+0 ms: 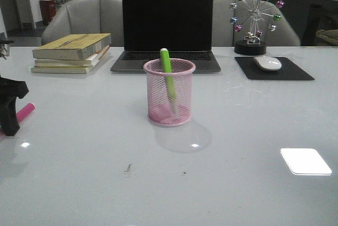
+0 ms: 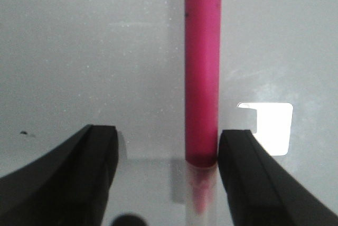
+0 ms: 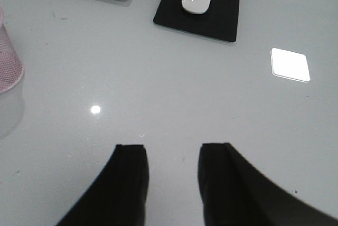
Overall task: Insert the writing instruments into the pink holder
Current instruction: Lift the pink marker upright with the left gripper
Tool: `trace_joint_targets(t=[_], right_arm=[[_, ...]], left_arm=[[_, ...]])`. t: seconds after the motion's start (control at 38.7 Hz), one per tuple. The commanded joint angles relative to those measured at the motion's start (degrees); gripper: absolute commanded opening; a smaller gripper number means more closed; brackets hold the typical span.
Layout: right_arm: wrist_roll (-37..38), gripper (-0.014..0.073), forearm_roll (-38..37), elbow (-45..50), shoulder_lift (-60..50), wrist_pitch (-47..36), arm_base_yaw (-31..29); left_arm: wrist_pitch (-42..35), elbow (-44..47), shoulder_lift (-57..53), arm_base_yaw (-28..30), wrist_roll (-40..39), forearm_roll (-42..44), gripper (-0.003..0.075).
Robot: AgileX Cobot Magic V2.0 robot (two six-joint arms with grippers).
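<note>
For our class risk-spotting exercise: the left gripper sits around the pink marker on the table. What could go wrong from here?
1. The pink marker lies off-centre in the open left gripper, against one finger; closing may roll or skew it.
2. The green marker leans across the pink holder, so it could block the second insertion.
3. The light mesh holder may tip if bumped.

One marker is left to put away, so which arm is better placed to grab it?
Left. Its open left gripper straddles the pink marker lying on the table; the right gripper hangs over bare table, nothing between its fingers.
</note>
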Motion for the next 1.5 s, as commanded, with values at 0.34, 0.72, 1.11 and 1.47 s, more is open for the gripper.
trace_joint_targets(t=[0.34,0.72,1.11,1.47], right_arm=[[-0.38,0.0368,-0.44,-1.67,-0.53,-3.84,-0.30],[-0.38,0.0368,-0.44,-1.67,-0.53,-3.84,-0.30],[-0.38,0.0368,-0.44,-1.67,-0.53,-3.84,-0.30],[-0.38,0.0368,-0.44,-1.67,-0.53,-3.84,-0.30]], left_arm=[[0.18,-1.22,-2.15,-0.38,-0.07,-0.43,0.0456],[4.82,-1.22,1.02,-0.38,-0.07,0.47,0.0456],[6.13,-1.22,3.68,-0.38,-0.07,0.47,0.0371],[6.26,-1.22,3.68,-0.38,0.18,0.47,0.0099]])
